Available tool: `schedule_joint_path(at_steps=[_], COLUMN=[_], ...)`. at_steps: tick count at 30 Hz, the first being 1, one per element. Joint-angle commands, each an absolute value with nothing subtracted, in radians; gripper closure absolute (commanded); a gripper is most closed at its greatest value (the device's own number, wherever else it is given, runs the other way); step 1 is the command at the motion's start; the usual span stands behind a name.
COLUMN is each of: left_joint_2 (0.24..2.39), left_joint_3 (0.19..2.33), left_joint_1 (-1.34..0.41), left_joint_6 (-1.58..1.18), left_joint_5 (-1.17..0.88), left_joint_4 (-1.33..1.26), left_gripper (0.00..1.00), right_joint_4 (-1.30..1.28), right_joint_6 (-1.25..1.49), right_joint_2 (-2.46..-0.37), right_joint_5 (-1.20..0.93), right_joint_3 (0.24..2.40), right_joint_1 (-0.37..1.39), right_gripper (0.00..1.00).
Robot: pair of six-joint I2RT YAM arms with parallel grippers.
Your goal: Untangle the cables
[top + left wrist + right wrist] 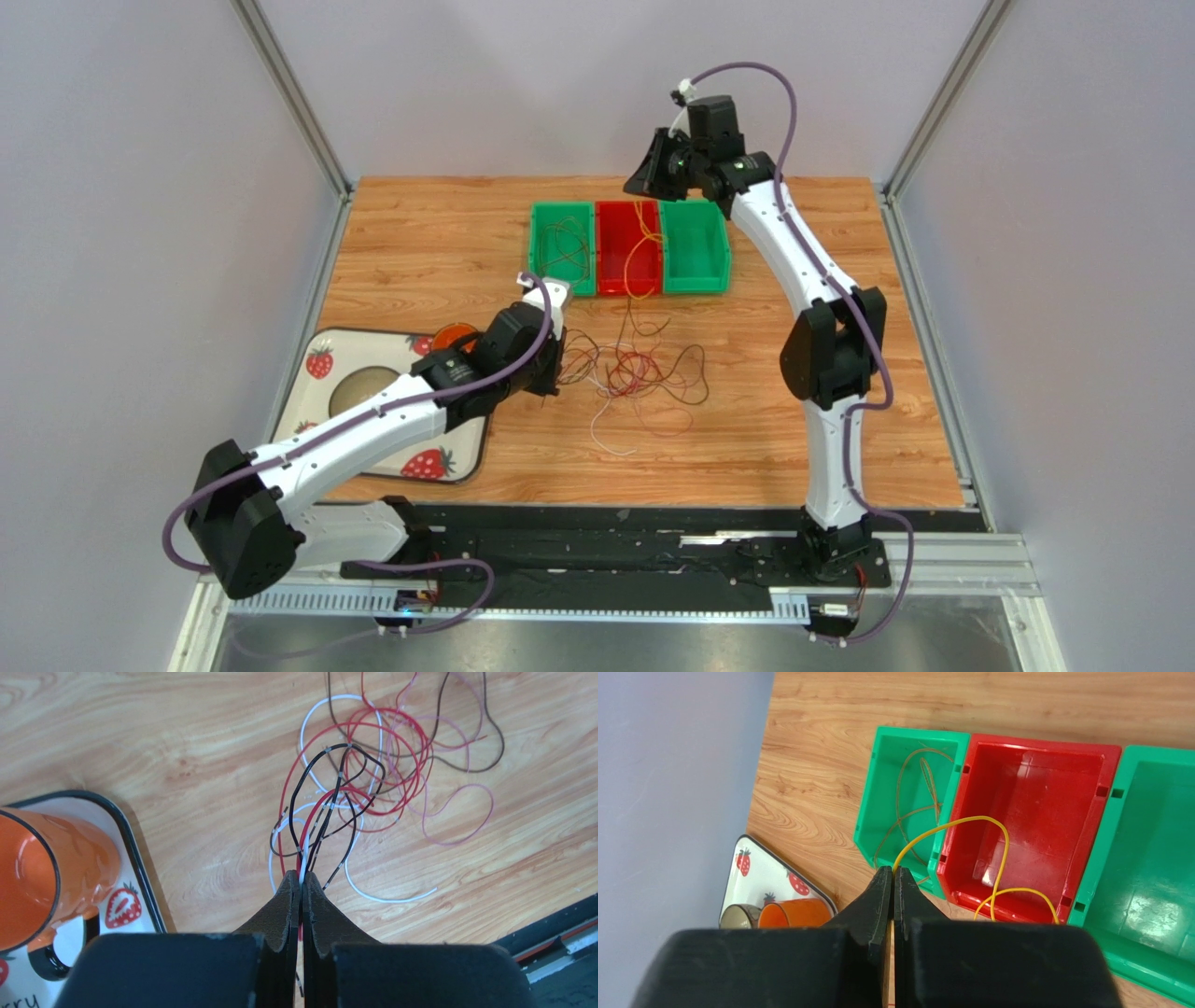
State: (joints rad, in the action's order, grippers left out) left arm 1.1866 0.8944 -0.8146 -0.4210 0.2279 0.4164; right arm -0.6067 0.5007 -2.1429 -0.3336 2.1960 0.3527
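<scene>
left gripper point(302, 880) — clamped on tangled cables point(349, 792) | right gripper point(892, 876) — pinching yellow cable point(969, 818)

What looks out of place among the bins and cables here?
The yellow cable, pinched in the shut right hand, arches from over the left green bin into the red bin. On the table, red, black and white cables lie tangled.

We read this as a robotics lab, a closed test cell; plain grey panel walls point(140, 210) stand on three sides, held in bare aluminium posts point(291, 98); a white left arm point(365, 417) and right arm point(802, 259) are bolted to a black rail point(631, 549) at the near edge of a wood-grain table point(421, 238); coloured plastic bins point(697, 252) and a strawberry tray point(312, 409) sit on it.
</scene>
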Motion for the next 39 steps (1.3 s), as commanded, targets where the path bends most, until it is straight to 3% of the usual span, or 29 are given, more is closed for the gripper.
schedule_joint_path(at_steps=[1, 8, 13, 21, 25, 29, 31, 32, 39], left_joint_2=[1.166, 1.193, 1.281, 1.489, 1.543, 1.548, 1.533, 1.522, 1.508], left_joint_3=[0.893, 0.974, 1.169, 1.601, 1.635, 1.562, 1.526, 1.505, 1.462], left_joint_1=[-0.818, -0.818, -0.818, -0.816, -0.796, -0.758, -0.747, -0.742, -0.683], left_joint_6=[-0.459, -0.431, -0.336, -0.236, -0.166, -0.182, -0.189, -0.192, -0.239], left_joint_5=[0.198, 0.192, 0.207, 0.238, 0.305, 0.226, 0.192, 0.183, 0.077], left_joint_4=[0.439, 0.497, 0.630, 0.896, 0.881, 0.830, 0.781, 0.770, 0.719], left_gripper=[1.00, 1.00, 1.00, 1.00, 1.00, 1.00, 1.00, 1.00, 1.00], right_joint_4=[-0.546, -0.540, -0.555, -0.404, -0.411, -0.475, -0.524, -0.537, -0.554], right_joint_6=[0.529, 0.519, 0.474, 0.521, 0.526, 0.486, 0.465, 0.463, 0.465], right_joint_2=[-2.186, -2.298, -2.307, -2.287, -2.336, -2.378, -2.394, -2.396, -2.350], right_joint_5=[-0.370, -0.399, -0.288, -0.334, -0.365, -0.338, -0.327, -0.327, -0.364], right_joint_3=[2.247, 2.324, 2.439, 2.208, 2.177, 2.236, 2.273, 2.298, 2.327], right_joint_1=[0.362, 0.380, 0.382, 0.385, 0.397, 0.396, 0.397, 0.397, 0.414], right_gripper=[1.00, 1.00, 1.00, 1.00, 1.00, 0.99, 0.88, 0.72, 0.46])
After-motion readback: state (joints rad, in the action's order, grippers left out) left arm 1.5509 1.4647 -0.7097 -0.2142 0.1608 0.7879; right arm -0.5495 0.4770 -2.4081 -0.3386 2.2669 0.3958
